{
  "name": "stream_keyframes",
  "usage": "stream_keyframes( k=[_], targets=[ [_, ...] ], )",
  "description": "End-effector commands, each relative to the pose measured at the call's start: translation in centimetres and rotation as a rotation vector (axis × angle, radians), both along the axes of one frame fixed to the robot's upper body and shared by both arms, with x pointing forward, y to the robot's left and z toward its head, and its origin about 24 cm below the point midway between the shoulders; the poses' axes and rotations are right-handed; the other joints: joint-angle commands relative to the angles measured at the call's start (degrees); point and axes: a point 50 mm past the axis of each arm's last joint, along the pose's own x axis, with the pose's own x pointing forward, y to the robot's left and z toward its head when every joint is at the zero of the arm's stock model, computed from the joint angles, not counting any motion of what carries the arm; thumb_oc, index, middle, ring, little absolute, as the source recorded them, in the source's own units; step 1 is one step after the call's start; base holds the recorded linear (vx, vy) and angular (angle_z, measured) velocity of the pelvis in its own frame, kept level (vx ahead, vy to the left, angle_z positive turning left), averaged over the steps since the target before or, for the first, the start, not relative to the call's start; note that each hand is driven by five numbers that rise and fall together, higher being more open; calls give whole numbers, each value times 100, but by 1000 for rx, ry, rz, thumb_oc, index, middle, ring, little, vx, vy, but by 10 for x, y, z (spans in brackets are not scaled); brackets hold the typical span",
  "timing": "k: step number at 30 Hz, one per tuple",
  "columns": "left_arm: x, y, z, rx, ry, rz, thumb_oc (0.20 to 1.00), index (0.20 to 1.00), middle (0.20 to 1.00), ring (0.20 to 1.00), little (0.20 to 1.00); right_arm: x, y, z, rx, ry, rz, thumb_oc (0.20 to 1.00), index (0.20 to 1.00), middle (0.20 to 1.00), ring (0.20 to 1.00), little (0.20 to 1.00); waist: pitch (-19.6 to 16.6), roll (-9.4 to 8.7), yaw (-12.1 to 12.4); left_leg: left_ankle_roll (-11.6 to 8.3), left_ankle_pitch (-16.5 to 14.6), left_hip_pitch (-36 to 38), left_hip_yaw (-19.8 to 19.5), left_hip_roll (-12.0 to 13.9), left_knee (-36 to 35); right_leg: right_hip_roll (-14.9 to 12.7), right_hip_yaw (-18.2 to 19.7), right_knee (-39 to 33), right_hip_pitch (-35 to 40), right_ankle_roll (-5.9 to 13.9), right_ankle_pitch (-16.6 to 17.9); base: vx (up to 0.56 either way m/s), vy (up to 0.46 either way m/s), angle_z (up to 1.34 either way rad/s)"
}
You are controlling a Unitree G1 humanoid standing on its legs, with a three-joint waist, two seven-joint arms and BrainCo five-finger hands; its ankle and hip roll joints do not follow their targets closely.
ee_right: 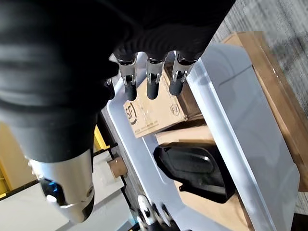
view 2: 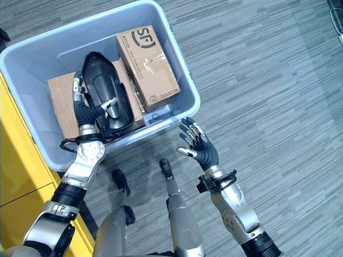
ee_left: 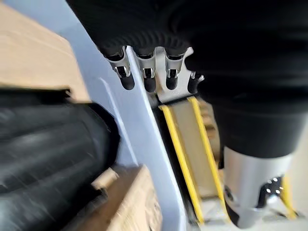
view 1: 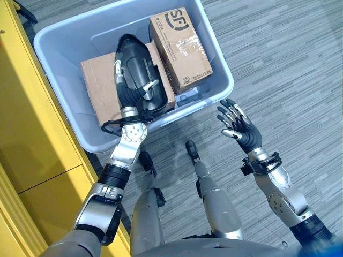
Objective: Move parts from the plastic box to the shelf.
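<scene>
While the left robot hand reaches into the plastic box, beside a black part lying over the flat cardboard box, its fingers are spread. Right robot hand hovers outside, fingers spread. Picking step; next needs a firm grip and lift toward the yellow shelf.

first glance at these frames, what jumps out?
The blue-grey plastic box on the grey floor, holding two cardboard boxes, one flat, one tilted at its far right. The left hand reaches inside beside a glossy black part lying on the flat one. The right hand hovers open outside the box's near right corner.
</scene>
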Motion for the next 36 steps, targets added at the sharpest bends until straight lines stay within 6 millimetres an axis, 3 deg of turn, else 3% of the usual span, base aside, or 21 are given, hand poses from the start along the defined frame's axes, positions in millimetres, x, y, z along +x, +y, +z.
stream_keyframes(
  k=[1, 8, 15, 23, 36],
  targets=[
    [-2, 22, 17, -7, -98, 121, 1000, 1000, 1000, 1000, 1000, -2, -6, 18, 33, -105, -31, 1000, 1000, 1000, 1000, 1000, -116, -241, 67, -556, -191, 373, -402, 361, 50, -512, -321, 28, -40, 544, 208, -1, -14, -8],
    [-14, 45, 13, -55, -122, 263, 1000, 1000, 1000, 1000, 1000, -2, -5, 21, 35, -117, -37, 1000, 1000, 1000, 1000, 1000, -80, -305, 75, -571, -191, 347, -387, 388, 50, -470, -336, 28, -81, 523, 218, 0, -4, -2],
    [-19, 49, 19, -45, -166, 327, 1000, 1000, 1000, 1000, 1000, -3, -5, 22, 30, -124, -32, 1000, 1000, 1000, 1000, 1000, -69, -346, 74, -567, -207, 311, -420, 380, 50, -471, -374, 28, -101, 522, 212, 0, 0, 0],
    [-15, 40, 20, -41, -161, 275, 1000, 1000, 1000, 1000, 1000, -2, -3, 24, 30, -126, -29, 1000, 1000, 1000, 1000, 1000, -44, -355, 84, -565, -200, 253, -458, 361, 50, -478, -397, 28, -126, 523, 216, 0, 0, 0],
    [0, 15, 1, -46, -31, 163, 1000, 1000, 1000, 1000, 1000, -3, -1, 24, 34, -123, -30, 1000, 1000, 1000, 1000, 1000, 32, -358, 44, -566, -177, 180, -452, 376, 50, -461, -400, 28, -215, 523, 231, 0, 0, 0]
  ],
)
